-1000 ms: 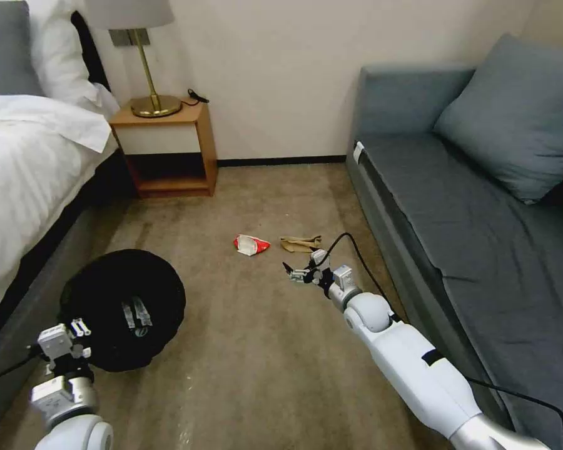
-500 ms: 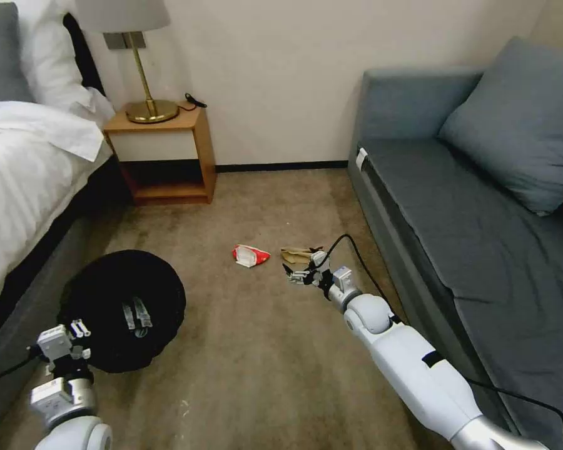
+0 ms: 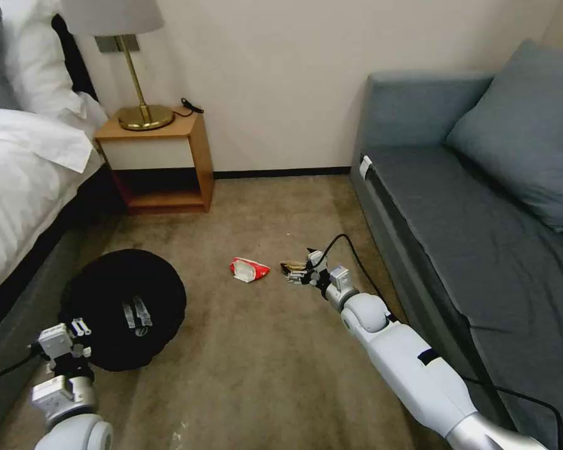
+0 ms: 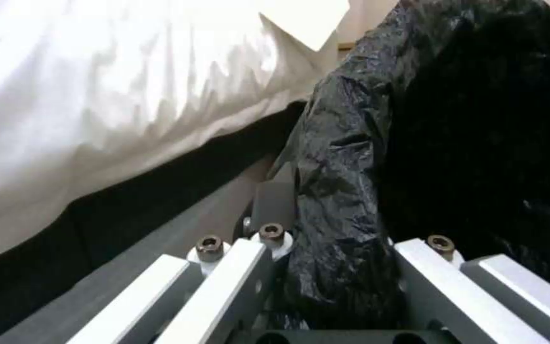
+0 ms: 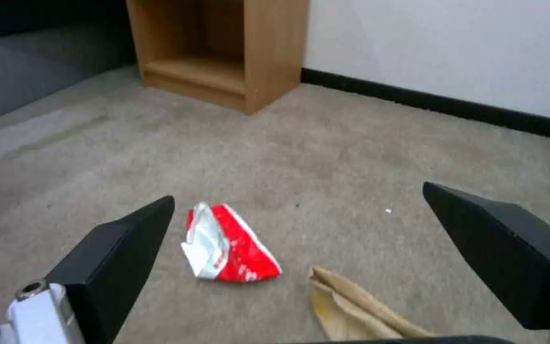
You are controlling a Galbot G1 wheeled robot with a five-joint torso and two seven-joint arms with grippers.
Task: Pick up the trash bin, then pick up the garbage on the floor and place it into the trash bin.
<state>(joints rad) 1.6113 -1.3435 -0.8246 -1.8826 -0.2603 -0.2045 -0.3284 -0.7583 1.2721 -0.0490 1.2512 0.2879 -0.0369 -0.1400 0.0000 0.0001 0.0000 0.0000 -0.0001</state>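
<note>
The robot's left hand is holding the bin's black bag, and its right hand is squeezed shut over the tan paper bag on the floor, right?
Not quite. The right hand is open above the tan paper bag, as the right wrist view shows. The left hand does grip the bin's black bag.

Carpet floor (image 3: 275, 350); snack packet (image 3: 249, 269), paper bag (image 3: 292, 267) on it

my head camera looked forward and down from above over the carpet (image 3: 263, 350), taking in both my arms. my left wrist camera sat very close against the trash bin (image 4: 453, 143), facing along it toward the bed (image 4: 97, 86). my right wrist camera hung low over the floor, facing the far wall, sharing the snack packet (image 5: 230, 246) (image 3: 249, 269) and nightstand (image 5: 224, 48) (image 3: 153, 162) with the head view.
</note>
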